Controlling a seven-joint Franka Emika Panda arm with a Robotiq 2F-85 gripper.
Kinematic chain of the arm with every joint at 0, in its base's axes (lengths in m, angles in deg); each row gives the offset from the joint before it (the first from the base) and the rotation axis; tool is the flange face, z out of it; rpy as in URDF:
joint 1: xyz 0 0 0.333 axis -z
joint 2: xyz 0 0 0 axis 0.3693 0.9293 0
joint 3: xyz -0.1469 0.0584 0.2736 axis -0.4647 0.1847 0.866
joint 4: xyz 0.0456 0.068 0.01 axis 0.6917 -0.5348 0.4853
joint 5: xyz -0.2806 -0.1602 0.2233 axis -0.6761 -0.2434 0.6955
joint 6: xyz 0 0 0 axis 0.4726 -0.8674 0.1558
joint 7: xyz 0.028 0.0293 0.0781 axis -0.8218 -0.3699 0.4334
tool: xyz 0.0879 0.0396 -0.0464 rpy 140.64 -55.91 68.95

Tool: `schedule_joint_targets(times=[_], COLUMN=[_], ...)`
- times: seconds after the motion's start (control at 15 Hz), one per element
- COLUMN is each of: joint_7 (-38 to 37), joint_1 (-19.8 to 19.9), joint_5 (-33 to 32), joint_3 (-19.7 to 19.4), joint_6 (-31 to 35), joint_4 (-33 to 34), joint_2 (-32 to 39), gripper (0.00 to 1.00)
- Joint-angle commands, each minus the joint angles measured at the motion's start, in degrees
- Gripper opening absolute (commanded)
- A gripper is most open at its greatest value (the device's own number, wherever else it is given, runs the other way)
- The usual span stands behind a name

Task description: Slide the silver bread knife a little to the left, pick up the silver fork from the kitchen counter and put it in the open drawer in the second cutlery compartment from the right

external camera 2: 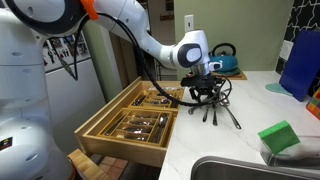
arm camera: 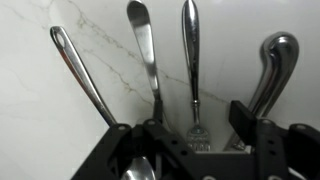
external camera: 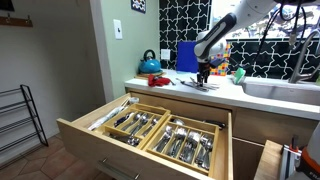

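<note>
Silver fork [arm camera: 190, 60] lies flat on the marble worktop [arm camera: 40, 130]. Its tine end sits between the fingers of the gripper [arm camera: 195, 140], which is spread over it and not yet pinching. Close beside the fork lies a slim handle [arm camera: 145, 50]; on the fork's other side is a thick handle [arm camera: 275, 60], possibly the bread knife. The open drawer [external camera: 70, 125] waits below the fork. Risk: closing here may catch the slim handle too, or the flat fork may slip free.

fork [arm camera: 191, 60]: glossy polished metal | counter [arm camera: 30, 120]: smooth veined stone | drawer [external camera: 85, 138]: matt wood
</note>
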Motion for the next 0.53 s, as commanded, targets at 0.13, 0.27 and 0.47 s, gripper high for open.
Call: schedule_joint_targets(times=[0.13,0.27,0.47], joint_7=[11.11,12.61,13.16], joint_1=[2.14,2.3,2.38], joint_5=[6.9,7.85,8.56], joint_3=[0.97,0.77,0.49], joint_6=[-3.55,-4.49,-4.93], joint_4=[0.34,0.76,1.19], joint_2=[-0.33,0.14,0.69], gripper=[0.6,0.59,0.56])
